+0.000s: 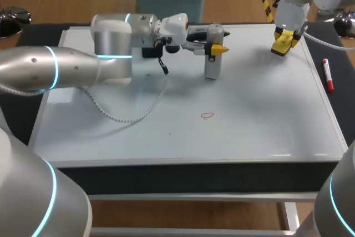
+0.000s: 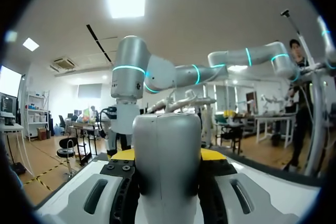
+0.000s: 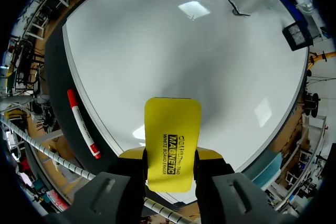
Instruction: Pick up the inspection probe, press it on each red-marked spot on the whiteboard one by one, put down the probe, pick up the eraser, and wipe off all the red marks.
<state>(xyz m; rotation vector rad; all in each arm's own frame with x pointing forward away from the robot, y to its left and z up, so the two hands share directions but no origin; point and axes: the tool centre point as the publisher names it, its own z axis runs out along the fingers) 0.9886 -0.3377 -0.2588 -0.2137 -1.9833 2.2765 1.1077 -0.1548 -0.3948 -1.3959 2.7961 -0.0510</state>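
Probe and eraser both gripped

Probe: smooth silver-grey cylinder, rounded top, upright at the back middle of the whiteboard, lower end clear of the board surface. Left gripper clamps it from both sides, yellow tips flanking the body. One small red mark sits nearer the front, well apart from the probe. Right gripper pinches the yellow eraser over the far right corner. Red marker lies just off the board's right edge
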